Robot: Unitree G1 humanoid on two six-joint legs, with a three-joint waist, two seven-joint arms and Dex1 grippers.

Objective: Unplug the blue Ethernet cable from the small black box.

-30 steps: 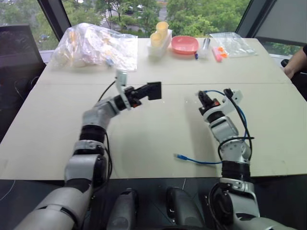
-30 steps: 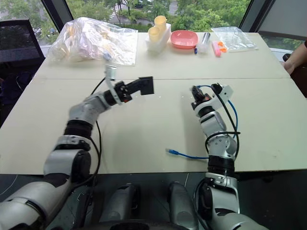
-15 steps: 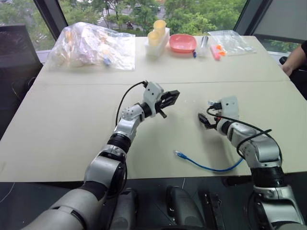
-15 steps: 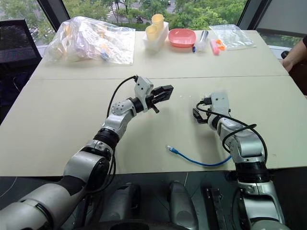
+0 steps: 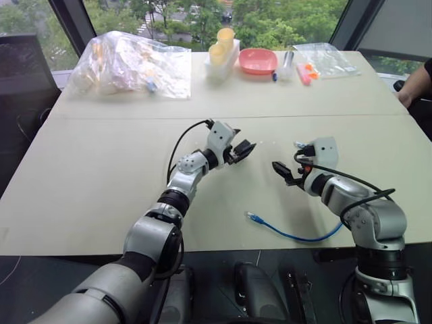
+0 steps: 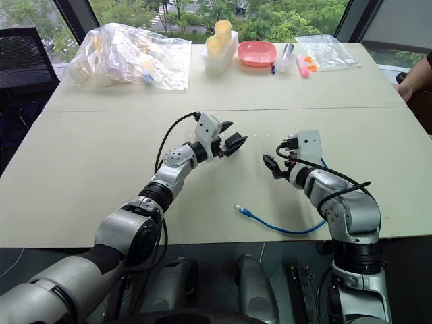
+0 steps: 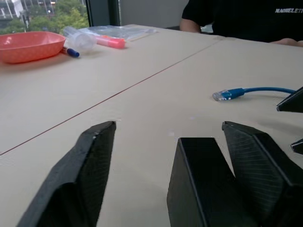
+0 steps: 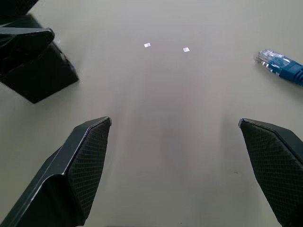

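Both grippers are seen with fingers spread wide where a second ago they were clamped. Low in the frame, right of centre, the blue Ethernet cable (image 5: 290,233) lies loose on the table (image 5: 101,169), its clear plug free. Just above it, the right gripper (image 5: 281,171) holds nothing. At mid-frame the small black box (image 7: 201,182) sits between the parted fingers of the left gripper (image 5: 244,150), apparently let go. The unplugging is judged done. On a dark shirt (image 7: 246,16) at the far table edge, partial lettering "MACHELET" is read.
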